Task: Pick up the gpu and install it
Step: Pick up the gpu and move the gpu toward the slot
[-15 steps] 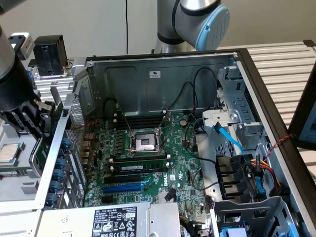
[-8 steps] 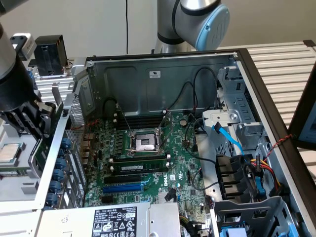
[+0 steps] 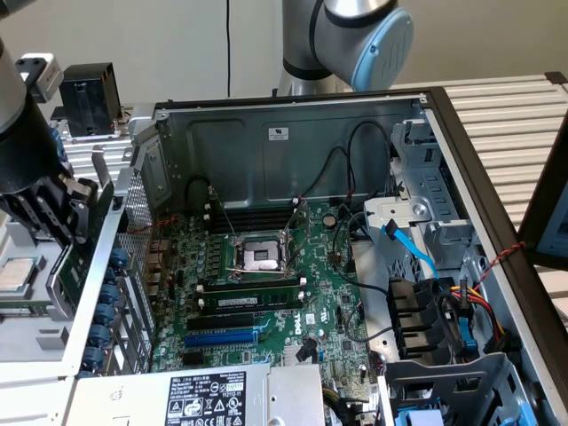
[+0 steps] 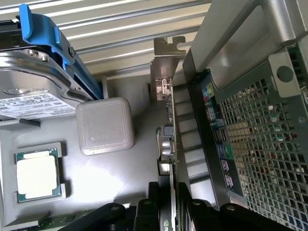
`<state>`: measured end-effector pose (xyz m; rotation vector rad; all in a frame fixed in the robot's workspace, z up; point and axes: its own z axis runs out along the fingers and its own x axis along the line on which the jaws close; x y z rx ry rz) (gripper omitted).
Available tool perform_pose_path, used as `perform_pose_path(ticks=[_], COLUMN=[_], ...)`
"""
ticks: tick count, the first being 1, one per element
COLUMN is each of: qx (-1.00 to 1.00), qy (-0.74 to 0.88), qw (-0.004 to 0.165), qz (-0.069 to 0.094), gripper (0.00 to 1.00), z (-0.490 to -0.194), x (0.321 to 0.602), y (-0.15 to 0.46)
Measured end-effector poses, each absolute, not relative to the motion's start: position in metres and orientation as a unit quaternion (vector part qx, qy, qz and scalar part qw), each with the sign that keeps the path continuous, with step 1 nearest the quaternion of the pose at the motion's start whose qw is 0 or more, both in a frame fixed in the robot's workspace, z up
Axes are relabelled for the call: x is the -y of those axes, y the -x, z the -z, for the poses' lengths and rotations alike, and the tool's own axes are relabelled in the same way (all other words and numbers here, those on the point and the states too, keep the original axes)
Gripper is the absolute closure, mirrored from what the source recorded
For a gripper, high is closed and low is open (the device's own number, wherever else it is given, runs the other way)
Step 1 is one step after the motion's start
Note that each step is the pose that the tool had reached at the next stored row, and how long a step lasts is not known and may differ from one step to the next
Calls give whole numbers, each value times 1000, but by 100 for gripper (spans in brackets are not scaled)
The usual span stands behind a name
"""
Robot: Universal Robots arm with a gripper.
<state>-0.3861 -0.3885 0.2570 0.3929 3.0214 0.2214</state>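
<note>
My gripper [image 3: 78, 209] is shut on the gpu [image 3: 76, 264] and holds it standing in the grey tray just outside the computer case, at the exterior view's left. The card stands below the fingers with its green board edge-on, beside the case's rear wall [image 3: 133, 222]. In the wrist view the gpu [image 4: 169, 144] runs away from my gripper [image 4: 171, 209], and its silver end bracket [image 4: 166, 60] is at the far end. A black finger [image 4: 144, 211] sits on each side of the card. A small green logo shows on the black shroud between them.
The open case holds the large green motherboard [image 3: 275, 306] with a CPU socket [image 3: 264, 257], memory sticks [image 3: 248, 297] and a blue slot [image 3: 222, 337]. The power supply [image 3: 204, 395] is in front. Under the card, a grey tray carries a CPU [image 4: 38, 175], a hard drive [image 4: 33, 91] and a grey block [image 4: 105, 126].
</note>
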Motion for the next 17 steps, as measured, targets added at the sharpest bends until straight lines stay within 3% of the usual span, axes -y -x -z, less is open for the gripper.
perform_pose_path(ticks=[17], qx=[-988], qy=[-129], qw=[37], qz=[-72], gripper=[73], z=[-323], x=[389], y=[386])
